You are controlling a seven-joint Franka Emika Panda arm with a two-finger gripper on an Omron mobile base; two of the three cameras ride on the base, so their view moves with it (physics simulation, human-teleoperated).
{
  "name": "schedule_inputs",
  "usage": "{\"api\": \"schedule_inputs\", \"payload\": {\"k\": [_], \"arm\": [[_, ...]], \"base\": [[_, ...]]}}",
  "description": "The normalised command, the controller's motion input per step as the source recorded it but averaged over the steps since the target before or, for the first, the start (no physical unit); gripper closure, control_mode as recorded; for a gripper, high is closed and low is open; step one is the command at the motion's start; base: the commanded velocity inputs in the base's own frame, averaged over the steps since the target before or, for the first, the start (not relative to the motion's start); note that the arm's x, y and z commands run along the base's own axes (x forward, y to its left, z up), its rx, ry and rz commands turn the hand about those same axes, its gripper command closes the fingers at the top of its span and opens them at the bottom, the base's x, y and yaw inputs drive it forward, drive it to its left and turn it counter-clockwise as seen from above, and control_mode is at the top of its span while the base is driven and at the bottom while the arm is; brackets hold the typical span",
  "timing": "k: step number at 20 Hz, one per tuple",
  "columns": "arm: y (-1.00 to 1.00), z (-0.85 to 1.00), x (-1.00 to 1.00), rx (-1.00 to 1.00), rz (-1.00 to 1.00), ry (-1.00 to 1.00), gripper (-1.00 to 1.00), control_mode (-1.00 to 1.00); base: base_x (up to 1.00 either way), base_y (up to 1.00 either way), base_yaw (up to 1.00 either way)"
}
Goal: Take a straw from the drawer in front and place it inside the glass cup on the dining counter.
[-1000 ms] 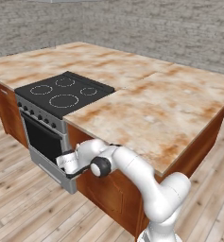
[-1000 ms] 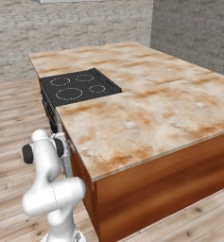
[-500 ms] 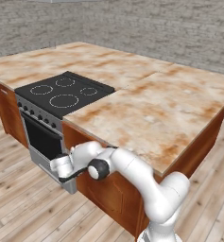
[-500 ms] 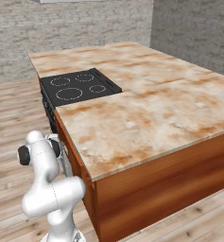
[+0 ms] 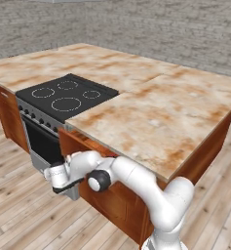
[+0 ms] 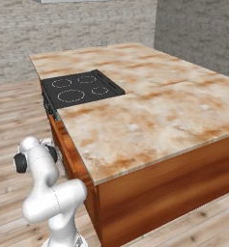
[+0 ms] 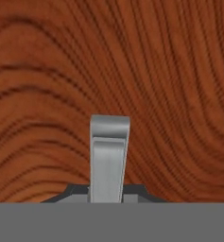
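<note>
Gripping drawer (image 7: 47, 71) handle (image 7: 108, 156), tool (image 7: 106, 191) closed.

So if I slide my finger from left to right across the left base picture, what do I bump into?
Black cooktop, then the gripper low at the wood front, then the dining counter.

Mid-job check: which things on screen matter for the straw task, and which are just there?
Job:
- drawer, wood front facing the hand
- its silver handle, between the pincer tips
- dining counter

Not the job:
- black cooktop
- oven under it
- plank floor
</note>
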Motion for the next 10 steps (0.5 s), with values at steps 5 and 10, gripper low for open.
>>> {"api": "schedule_inputs", "payload": {"k": [5, 10], "arm": [[0.28, 0.0, -0.34, 0.0, -0.05, 0.0, 1.0, -1.0], [0.31, 0.0, -0.34, 0.0, -0.05, 0.0, 1.0, -1.0]], "base": [[0.0, 0.0, 0.0], [0.0, 0.0, 0.0]]}}
